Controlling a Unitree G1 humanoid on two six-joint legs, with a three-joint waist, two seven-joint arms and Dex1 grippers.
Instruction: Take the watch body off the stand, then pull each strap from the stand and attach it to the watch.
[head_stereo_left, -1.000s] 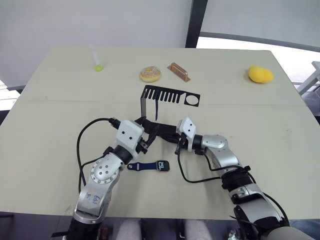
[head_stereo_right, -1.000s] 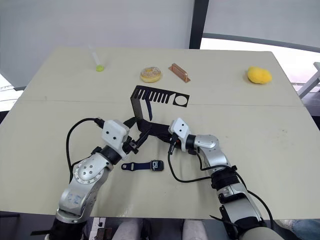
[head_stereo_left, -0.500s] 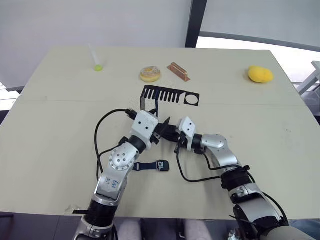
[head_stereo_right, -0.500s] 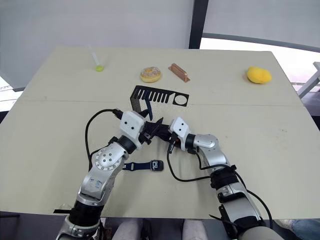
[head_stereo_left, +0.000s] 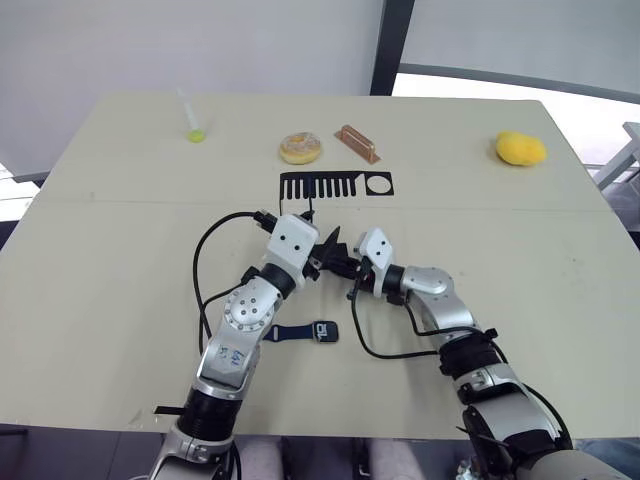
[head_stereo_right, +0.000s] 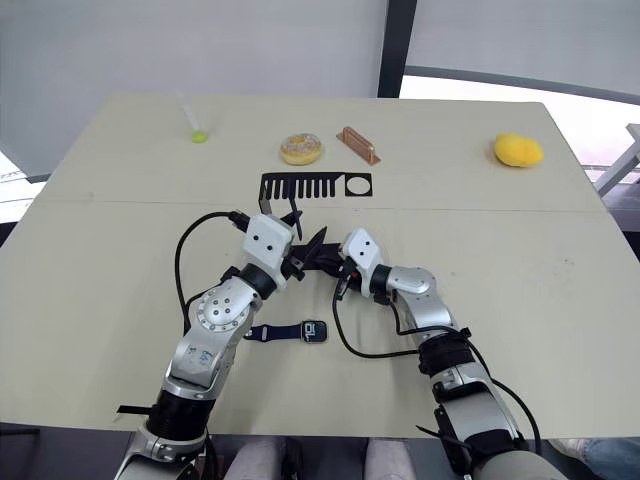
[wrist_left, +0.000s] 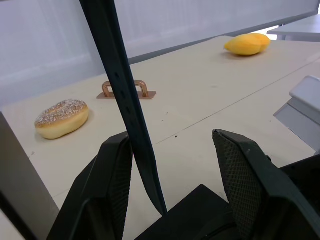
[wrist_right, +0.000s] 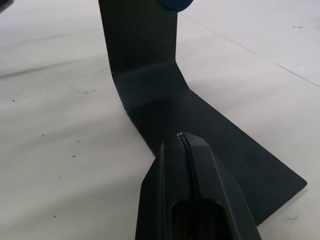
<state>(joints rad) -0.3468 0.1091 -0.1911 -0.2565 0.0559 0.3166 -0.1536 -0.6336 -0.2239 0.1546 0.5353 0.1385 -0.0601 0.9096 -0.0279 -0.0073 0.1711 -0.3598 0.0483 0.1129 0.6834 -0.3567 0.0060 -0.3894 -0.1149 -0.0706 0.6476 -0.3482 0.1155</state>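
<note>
Your left gripper (wrist_left: 172, 165) stood open astride the strap (wrist_left: 122, 95) hanging from the stand (head_stereo_left: 335, 186), its left finger (wrist_left: 112, 180) just beside it. The watch body (head_stereo_left: 323, 330), one strap (head_stereo_left: 287, 333) attached, lay on the table (head_stereo_left: 100, 260). Your right gripper (wrist_right: 184, 142), fingers pressed together, pinned the stand's base.

Matt black sheet metal makes the stand (wrist_right: 150, 95), the hanging strap (wrist_left: 122, 100) looks smooth, rubbery navy, the left gripper's pads (wrist_left: 240, 170) are finely textured, and the table (head_stereo_left: 120, 250) is matt beige.
</note>
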